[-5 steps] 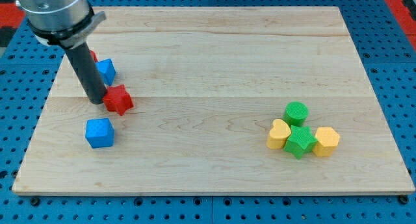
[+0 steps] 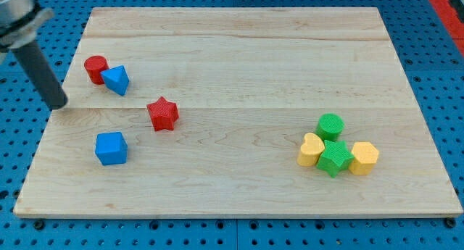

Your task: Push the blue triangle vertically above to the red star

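A pale wooden board (image 2: 239, 54) fills most of the view, lying on a blue pegboard (image 2: 435, 76). The dark rod (image 2: 42, 72) slants down from the view's top left corner, and my tip (image 2: 59, 105) sits at the board's left edge, well left of every block. There are no jaws here to speak of, only the bare rod end, touching nothing.

At the view's left, the blue cube (image 2: 111, 148) lies lowest, near the bottom left of the board, apart from the others. The red star (image 2: 162, 114) is up and to the right of it, alone, with bare wood all round. The blue triangle (image 2: 116, 80) lies up and to the left of the star, nearer the view's top but off to the side rather than straight above it. A red cylinder (image 2: 95, 67) touches the triangle on its upper left.

Far off at the view's right is a tight cluster: a green cylinder (image 2: 330, 125) at the top, a green star (image 2: 334, 157) below it, a yellow heart (image 2: 312, 149) against the star's left, and a yellow block (image 2: 364, 157) against its right, its shape hard to make out.
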Controlling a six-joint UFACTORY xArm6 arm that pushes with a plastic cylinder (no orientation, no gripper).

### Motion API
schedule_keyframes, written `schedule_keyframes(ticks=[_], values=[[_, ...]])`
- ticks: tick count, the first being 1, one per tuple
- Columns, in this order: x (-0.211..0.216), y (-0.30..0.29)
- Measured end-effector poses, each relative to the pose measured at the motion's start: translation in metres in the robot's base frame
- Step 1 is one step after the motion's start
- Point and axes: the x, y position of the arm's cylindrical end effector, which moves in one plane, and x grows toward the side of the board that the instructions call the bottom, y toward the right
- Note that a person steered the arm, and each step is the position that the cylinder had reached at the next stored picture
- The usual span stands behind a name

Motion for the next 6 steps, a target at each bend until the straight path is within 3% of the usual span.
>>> schedule_keyframes(ticks=[1,2,4,6], values=[[-0.024,0.036],[-0.027,0.112],[-0.066,0.091],[-0.088,0.141]])
